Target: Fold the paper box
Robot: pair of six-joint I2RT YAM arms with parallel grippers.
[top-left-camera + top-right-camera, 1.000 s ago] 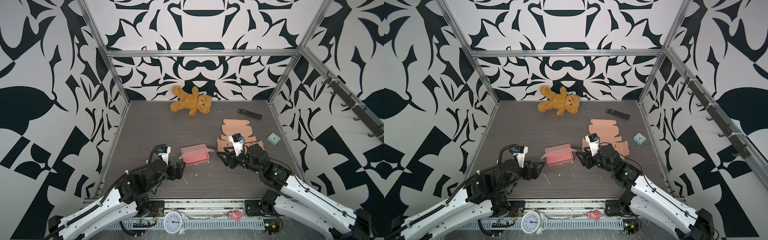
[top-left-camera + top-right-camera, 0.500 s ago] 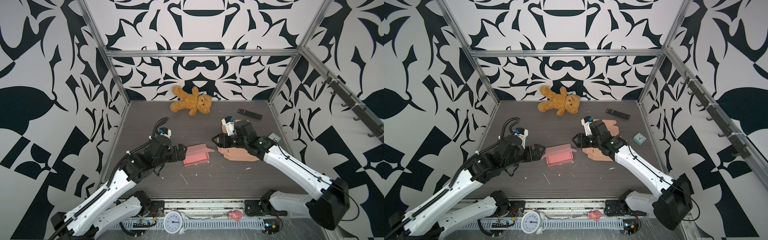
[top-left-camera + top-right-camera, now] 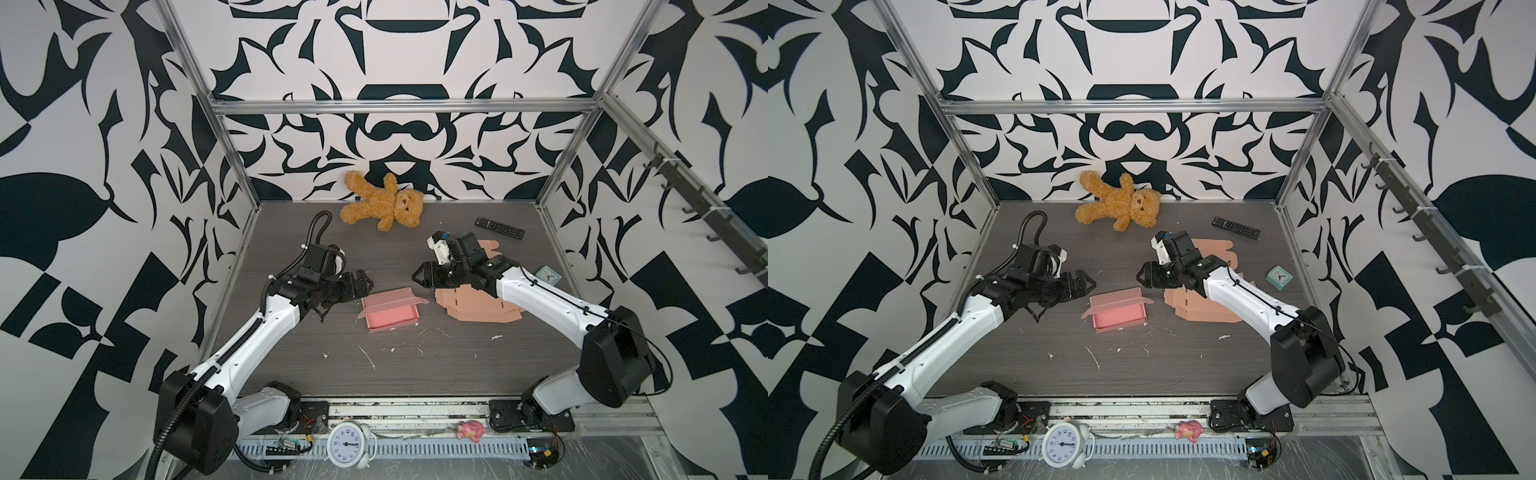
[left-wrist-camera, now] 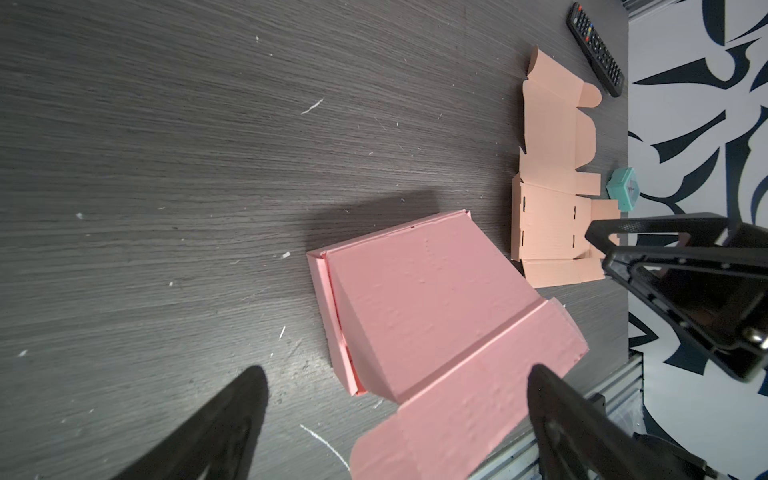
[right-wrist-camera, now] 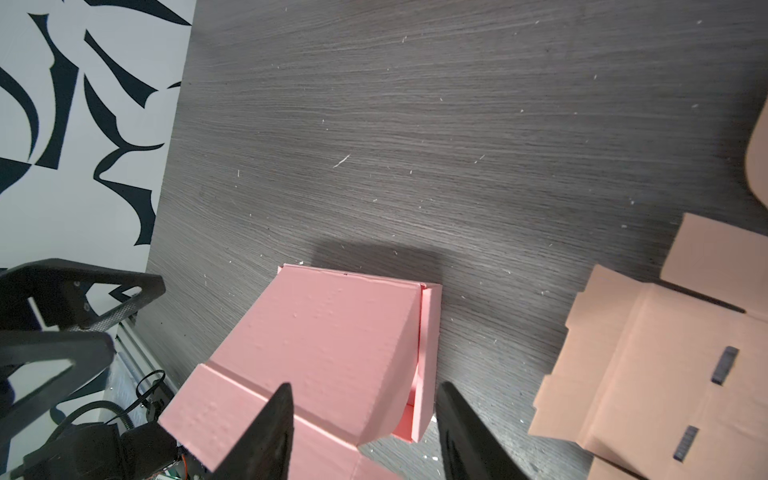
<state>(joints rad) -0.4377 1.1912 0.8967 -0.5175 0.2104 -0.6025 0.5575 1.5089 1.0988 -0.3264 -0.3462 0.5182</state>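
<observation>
Top views both show the pink paper box (image 3: 390, 314) in the middle of the table (image 3: 457, 365), with its lid half up. The left gripper (image 3: 367, 279) is just beside it, jaws wide apart and empty. The right gripper (image 3: 417, 278) hovers near the other side, jaws partly apart, holding nothing. Nothing pins the box down, so I think a push on the lid could slide it away or crumple the thin paper.

Robot lab test cell: aluminium frame (image 3: 399, 106) enclosing table (image 3: 415, 374), patterned panels (image 3: 104, 124) walling it, two robot arms (image 3: 266, 328) sitting on front rail (image 3: 395, 409).
</observation>
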